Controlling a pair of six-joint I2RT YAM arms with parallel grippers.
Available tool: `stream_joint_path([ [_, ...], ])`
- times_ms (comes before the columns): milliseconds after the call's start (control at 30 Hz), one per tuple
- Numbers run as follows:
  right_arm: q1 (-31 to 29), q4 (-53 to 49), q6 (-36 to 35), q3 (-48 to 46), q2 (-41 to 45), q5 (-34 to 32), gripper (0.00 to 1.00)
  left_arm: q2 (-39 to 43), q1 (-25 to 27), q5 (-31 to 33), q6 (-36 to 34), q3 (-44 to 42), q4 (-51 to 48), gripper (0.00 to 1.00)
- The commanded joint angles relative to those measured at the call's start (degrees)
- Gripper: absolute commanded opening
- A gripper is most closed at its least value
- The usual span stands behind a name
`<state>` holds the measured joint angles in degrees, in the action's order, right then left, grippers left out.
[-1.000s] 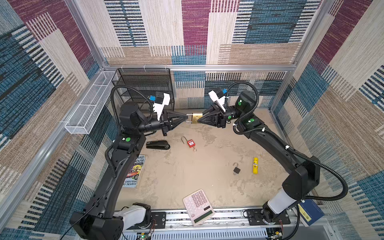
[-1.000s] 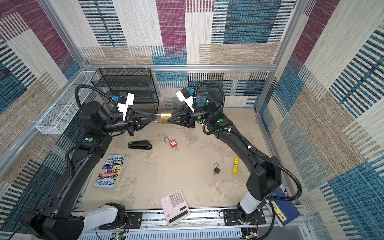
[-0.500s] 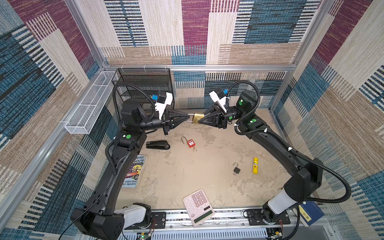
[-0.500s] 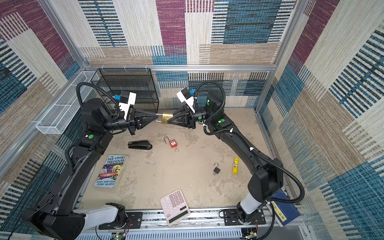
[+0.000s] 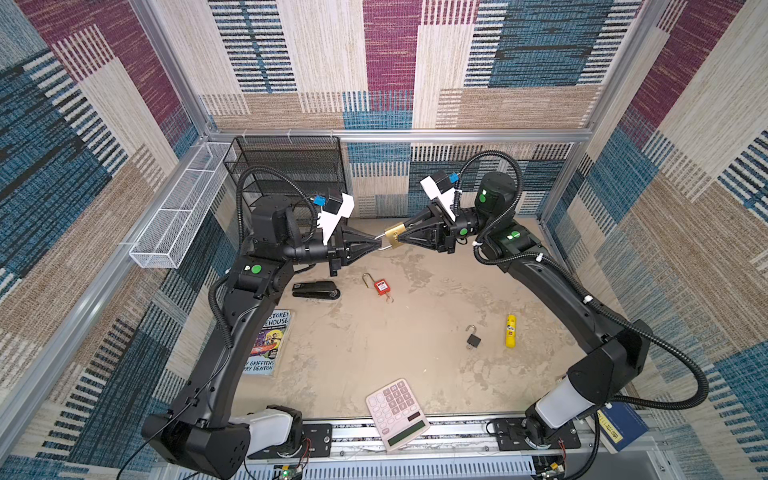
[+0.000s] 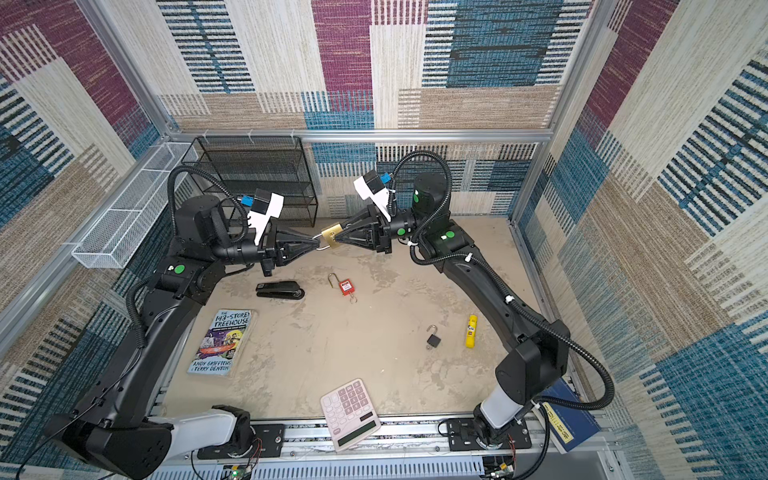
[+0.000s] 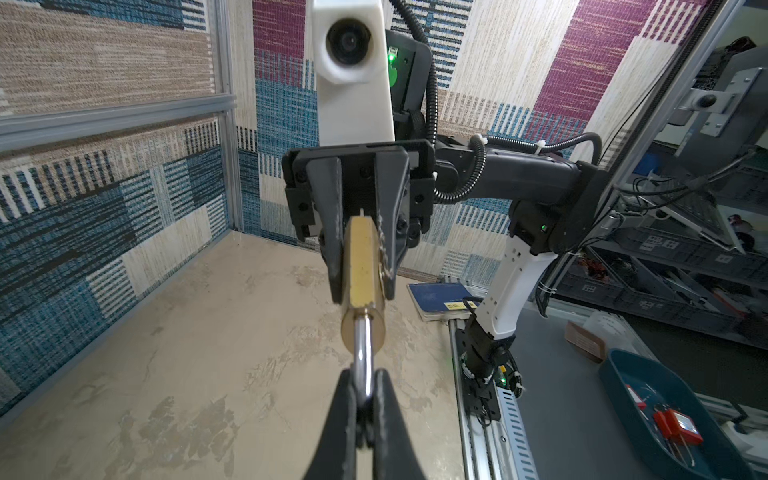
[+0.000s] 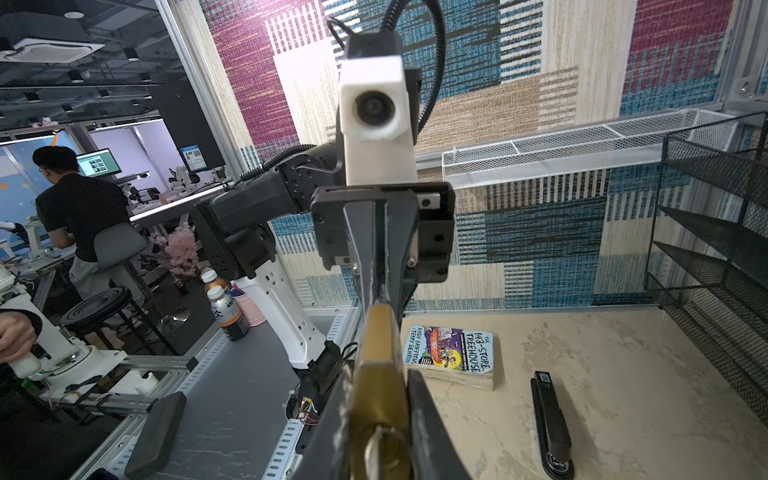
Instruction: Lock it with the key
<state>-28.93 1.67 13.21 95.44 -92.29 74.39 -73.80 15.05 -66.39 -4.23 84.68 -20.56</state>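
**padlock held in the air between both grippers**

the brass padlock (image 5: 394,237) (image 6: 331,235) is held above the table (image 5: 415,316), near its far edge, between the two arms. it is gripped from both ends and touches nothing else.

the left gripper (image 5: 379,246) (image 7: 365,399) is closed narrowly on the steel shackle (image 7: 363,353), which is pinched between its fingertips. the right gripper (image 5: 398,238) (image 8: 380,399) is clamped on the brass body, with a finger pressed against each flat side. the two grippers are pointed at each other, nearly tip to tip, with only the padlock between them.

in the right wrist view a metal ring (image 8: 376,451) is seen at the end of the body away from the shackle. what it carries cannot be told.

on the table below, a red padlock (image 5: 381,286) is laid just beside a stapler (image 5: 316,289). a small black padlock (image 5: 473,340) is laid near a yellow tube (image 5: 510,331). a book (image 5: 270,340) is seen by the left arm and a calculator (image 5: 397,413) at the near edge.
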Motion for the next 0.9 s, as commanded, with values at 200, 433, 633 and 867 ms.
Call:
stream_joint_path([
  [200, -1.7, -0.5, -1.5, -1.0, 0.0, -0.3, 0.00, 0.7, 0.7, 0.0, 0.7, -3.0, 6.6, 0.00],
  [433, -1.5, -3.6, -4.4, -3.0, 0.6, -1.3, 0.00, 0.7, 0.6, -0.1, 2.0, -0.4, 7.9, 0.00],
  [633, -1.4, -4.1, -4.8, -3.5, 1.1, -1.2, 0.00, 0.5, 0.5, -1.2, 5.1, -1.2, 10.9, 0.00],
  [867, -1.0, -5.5, -5.9, -6.3, 1.7, -0.6, 0.00, 1.4, 0.5, -0.9, 6.0, -1.1, 11.9, 0.00],
])
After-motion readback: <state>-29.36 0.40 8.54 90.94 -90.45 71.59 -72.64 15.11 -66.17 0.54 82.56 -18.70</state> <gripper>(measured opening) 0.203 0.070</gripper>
